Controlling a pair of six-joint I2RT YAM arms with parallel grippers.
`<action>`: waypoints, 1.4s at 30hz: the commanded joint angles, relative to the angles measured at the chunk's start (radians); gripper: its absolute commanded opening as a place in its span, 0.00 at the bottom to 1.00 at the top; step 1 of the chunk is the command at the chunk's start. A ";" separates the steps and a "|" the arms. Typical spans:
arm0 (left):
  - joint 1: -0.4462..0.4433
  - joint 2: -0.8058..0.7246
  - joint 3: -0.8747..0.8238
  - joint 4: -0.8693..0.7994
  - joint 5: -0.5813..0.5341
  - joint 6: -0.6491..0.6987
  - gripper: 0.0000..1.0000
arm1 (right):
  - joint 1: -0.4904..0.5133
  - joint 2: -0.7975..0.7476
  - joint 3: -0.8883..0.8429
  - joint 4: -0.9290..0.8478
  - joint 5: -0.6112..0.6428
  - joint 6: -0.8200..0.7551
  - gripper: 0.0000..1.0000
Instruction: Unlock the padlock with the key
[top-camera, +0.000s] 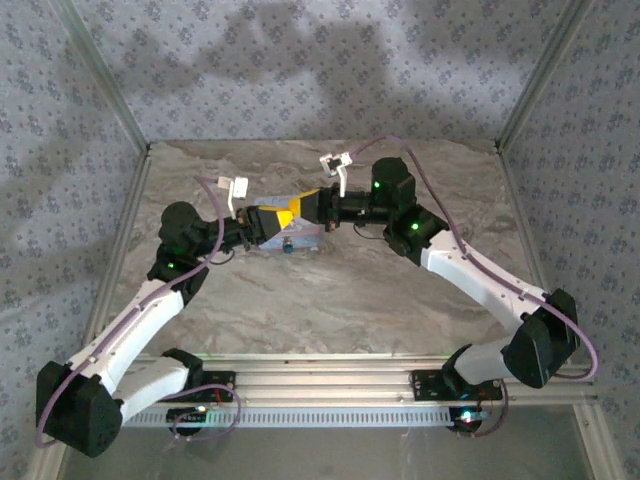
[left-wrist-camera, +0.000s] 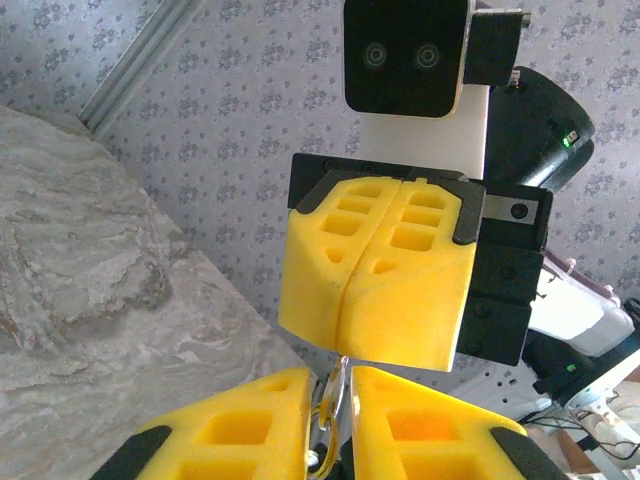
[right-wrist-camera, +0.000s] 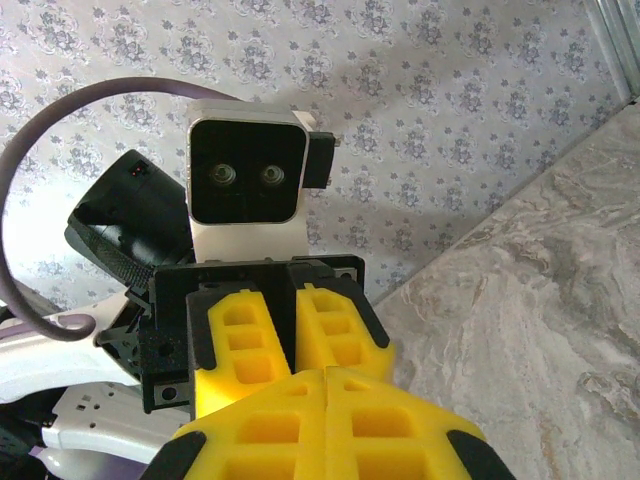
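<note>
Find the padlock (top-camera: 287, 245) on the box on the table, far below the tips of the left fingers (left-wrist-camera: 230, 430), themselves nearly shut on a thin metal loop (left-wrist-camera: 328, 420); note the right fingers (left-wrist-camera: 330, 290) pressed flat together, tips touching that metal. Probably light, hard and slick: pinch its flat sides squarely, lest it squirt out.

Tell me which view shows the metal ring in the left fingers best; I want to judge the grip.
Left wrist: the ring stands close up, between the left fingers. In the top view it is too small to make out. In the right wrist view the right fingers hide it.
</note>
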 joint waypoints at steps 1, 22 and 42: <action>-0.005 -0.018 -0.004 0.020 -0.001 0.015 0.19 | 0.001 -0.021 -0.004 0.015 -0.004 0.009 0.00; -0.004 -0.027 -0.009 0.009 -0.001 0.033 0.00 | -0.007 -0.018 -0.006 0.014 0.016 0.015 0.00; 0.130 -0.320 -0.113 -0.833 -0.349 0.284 0.00 | 0.104 0.079 -0.065 -0.469 0.605 -0.080 0.57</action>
